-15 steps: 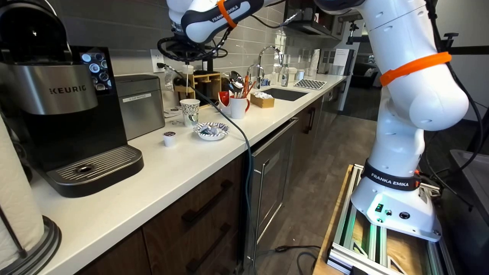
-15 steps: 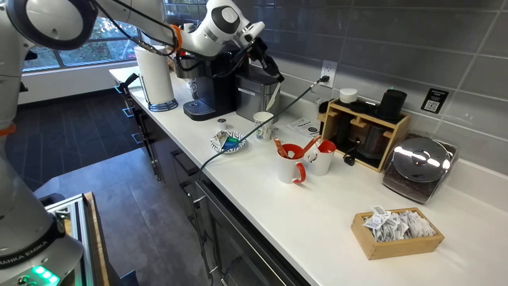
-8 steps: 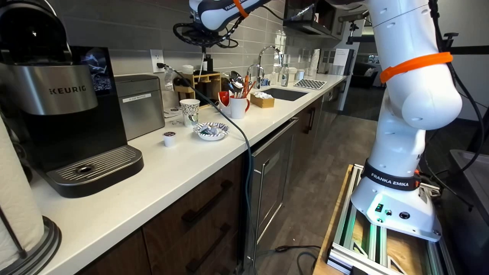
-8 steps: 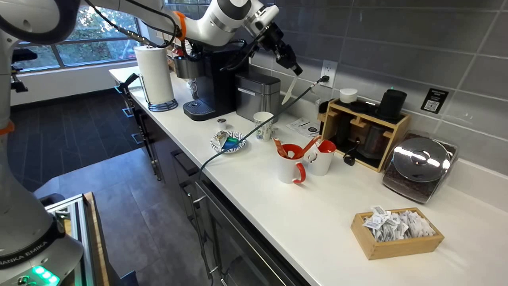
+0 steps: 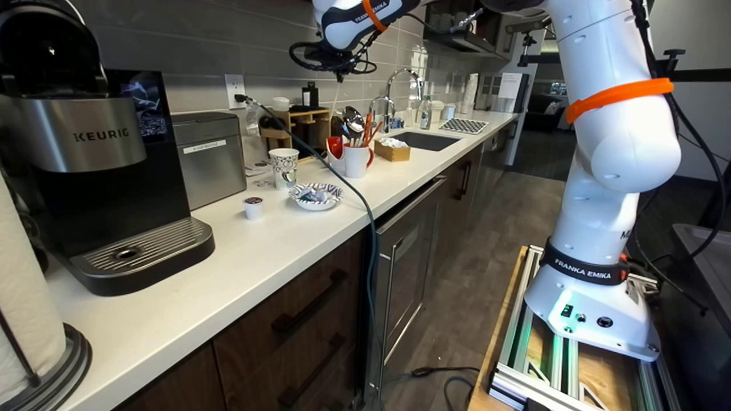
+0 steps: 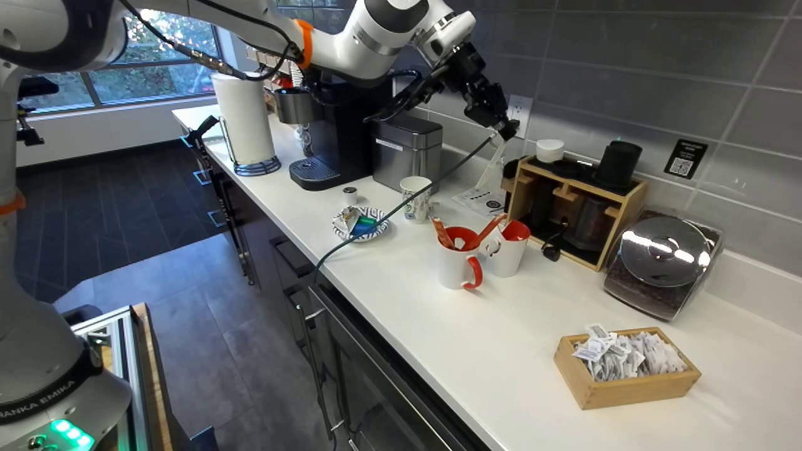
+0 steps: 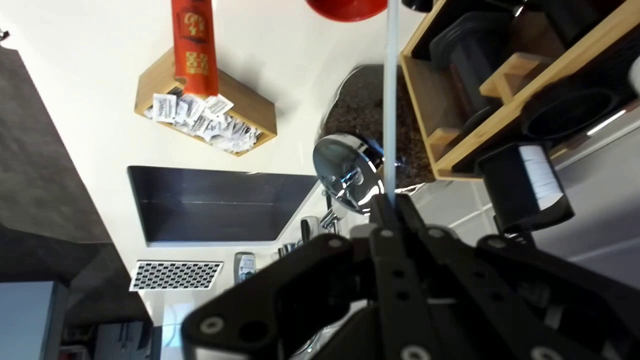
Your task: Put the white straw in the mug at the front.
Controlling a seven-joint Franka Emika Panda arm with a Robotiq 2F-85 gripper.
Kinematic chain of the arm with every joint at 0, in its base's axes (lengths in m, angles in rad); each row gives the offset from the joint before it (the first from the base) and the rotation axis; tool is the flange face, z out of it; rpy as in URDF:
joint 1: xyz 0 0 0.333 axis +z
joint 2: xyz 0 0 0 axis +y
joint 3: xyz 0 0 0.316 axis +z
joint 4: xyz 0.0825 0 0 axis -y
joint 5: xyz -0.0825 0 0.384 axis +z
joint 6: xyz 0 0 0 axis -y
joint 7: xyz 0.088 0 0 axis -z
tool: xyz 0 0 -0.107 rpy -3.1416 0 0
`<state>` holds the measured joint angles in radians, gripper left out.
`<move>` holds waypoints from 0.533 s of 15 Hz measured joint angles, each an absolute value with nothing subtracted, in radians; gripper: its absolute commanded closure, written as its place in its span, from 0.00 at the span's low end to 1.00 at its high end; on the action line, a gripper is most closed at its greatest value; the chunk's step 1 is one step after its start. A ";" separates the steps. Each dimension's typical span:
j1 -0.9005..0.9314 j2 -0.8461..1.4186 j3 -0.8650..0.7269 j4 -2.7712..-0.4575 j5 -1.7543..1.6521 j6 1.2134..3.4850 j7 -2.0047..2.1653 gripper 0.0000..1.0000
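My gripper [image 7: 392, 200] is shut on the white straw [image 7: 390, 100], which is thin, flat and stick-like. In an exterior view the gripper [image 6: 509, 129] is high near the wall outlet, and the straw [image 6: 490, 166] hangs below it, slightly tilted, behind the mugs. The front mug [image 6: 456, 269] is white with a red inside and red handle and holds red-wrapped sticks; it also shows in an exterior view [image 5: 357, 162]. A similar mug [image 6: 509, 255] stands just behind it. In the wrist view a red-wrapped stick [image 7: 196, 50] and a red mug interior [image 7: 347, 7] show at the top.
A dark cable [image 6: 407, 203] crosses from the outlet over the counter. A paper cup [image 6: 413, 188], a patterned bowl [image 6: 360, 235], a wooden organizer [image 6: 617, 219], a tilted shiny-topped appliance [image 6: 667, 250] and a packet box [image 6: 626, 394] stand around the mugs.
The gripper has moved with the straw from above the paper cup, along the wall, toward the mugs and organizer. It is slightly higher. The counter objects have not moved.
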<state>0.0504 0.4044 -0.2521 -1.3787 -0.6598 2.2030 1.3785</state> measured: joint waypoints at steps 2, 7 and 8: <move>0.051 0.391 -0.272 -1.394 -0.708 2.189 1.417 0.99; 0.051 0.344 -0.275 -1.464 -0.826 2.124 1.459 0.99; 0.051 0.331 -0.268 -1.485 -0.847 2.114 1.459 0.99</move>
<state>0.0509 0.3314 -0.2678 -1.4854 -0.8468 2.1144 1.4589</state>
